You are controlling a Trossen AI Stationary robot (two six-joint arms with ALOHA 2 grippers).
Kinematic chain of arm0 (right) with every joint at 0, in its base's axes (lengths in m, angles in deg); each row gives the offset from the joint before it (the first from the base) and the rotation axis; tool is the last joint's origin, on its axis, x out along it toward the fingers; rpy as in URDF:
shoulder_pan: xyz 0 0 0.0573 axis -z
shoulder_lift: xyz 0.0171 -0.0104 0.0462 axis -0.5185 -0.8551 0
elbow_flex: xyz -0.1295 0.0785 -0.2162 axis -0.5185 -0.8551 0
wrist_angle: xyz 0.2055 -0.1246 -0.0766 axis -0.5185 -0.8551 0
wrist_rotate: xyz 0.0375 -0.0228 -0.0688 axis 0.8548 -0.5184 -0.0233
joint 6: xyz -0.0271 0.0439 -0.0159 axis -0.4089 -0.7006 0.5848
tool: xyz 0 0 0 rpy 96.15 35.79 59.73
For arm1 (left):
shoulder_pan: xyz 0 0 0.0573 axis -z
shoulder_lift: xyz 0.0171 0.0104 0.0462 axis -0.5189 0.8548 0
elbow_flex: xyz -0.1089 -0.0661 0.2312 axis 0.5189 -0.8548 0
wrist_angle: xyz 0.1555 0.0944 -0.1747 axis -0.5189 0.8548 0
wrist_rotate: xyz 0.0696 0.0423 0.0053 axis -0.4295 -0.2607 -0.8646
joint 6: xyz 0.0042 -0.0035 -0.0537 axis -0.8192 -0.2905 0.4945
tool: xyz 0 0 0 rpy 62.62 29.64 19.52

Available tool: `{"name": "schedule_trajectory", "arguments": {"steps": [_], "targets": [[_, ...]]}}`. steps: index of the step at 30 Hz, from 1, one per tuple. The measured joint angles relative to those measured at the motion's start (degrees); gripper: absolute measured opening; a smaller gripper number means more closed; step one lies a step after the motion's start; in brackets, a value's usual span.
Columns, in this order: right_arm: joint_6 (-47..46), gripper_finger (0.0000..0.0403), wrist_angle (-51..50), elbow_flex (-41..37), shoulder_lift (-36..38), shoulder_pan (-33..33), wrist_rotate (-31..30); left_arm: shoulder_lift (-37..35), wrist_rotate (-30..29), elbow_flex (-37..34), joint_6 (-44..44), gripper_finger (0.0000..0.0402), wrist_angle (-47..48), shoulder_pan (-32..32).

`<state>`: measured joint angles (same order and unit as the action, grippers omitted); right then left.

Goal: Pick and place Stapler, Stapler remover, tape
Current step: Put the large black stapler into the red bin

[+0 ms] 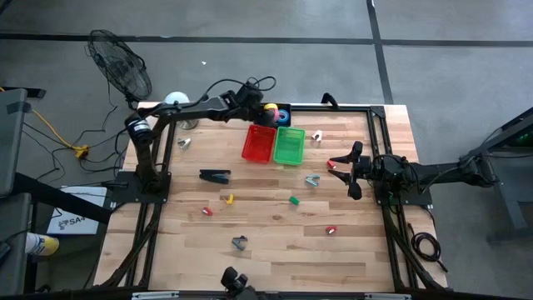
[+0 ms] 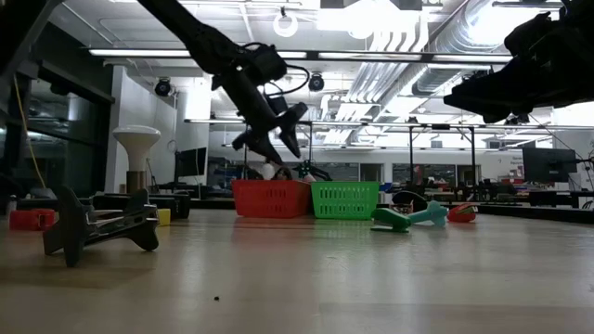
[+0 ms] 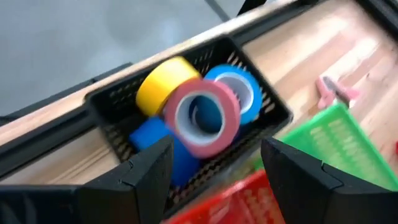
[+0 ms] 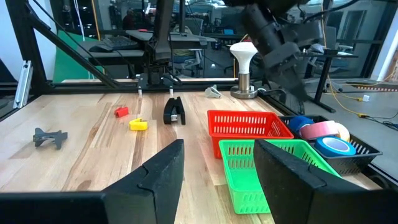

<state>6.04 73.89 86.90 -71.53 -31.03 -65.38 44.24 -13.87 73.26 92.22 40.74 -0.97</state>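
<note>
**Left gripper hangs open over the tape basket**

The left gripper (image 1: 265, 107) hovers at the top centre of the high view, fingers apart and empty, above the black basket (image 3: 118, 99) holding the tape (image 3: 205, 115) rolls. The right gripper (image 1: 343, 169), also open and empty, waits at centre right. The stapler (image 1: 215, 176) lies on the desk (image 1: 275, 242), left of centre, apart from the red basket (image 1: 258, 143) and green basket (image 1: 289, 146).

From where I work, only part of one marking shows: the letters "SA" on a white sheet (image 1: 68, 218) lying on the floor.
</note>
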Motion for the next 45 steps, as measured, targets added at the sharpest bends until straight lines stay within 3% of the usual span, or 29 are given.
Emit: {"name": "schedule_trajectory", "arguments": {"steps": [14, 20, 24, 35, 45], "targets": [[-0.01, 0.0185, -0.01, 0.0, 0.0, 0.0, -0.01, -5.59, -0.46, 0.02, -19.06, 0.0238, 33.89, 4.04], [-0.01, 0.0185, 0.0, 0.0, 0.0, 0.0, -0.02, -5.59, -0.89, 0.02, -20.28, 0.0238, 49.52, 8.01], [0.0, 0.0185, -0.02, 0.02, 0.0, 0.0, -0.02, -5.59, -2.61, 0.02, -20.52, 0.0238, 54.47, 11.67], [-0.02, 0.0185, -0.01, 0.0, 0.0, 0.0, -0.02, -7.81, -3.01, -6.16, -18.98, 0.0238, 56.14, 18.48], [-0.01, 0.0185, -0.26, 0.01, 0.04, 0.02, -0.01, -22.37, -1.98, -19.58, -14.21, 0.0238, 51.66, 18.4]]}}
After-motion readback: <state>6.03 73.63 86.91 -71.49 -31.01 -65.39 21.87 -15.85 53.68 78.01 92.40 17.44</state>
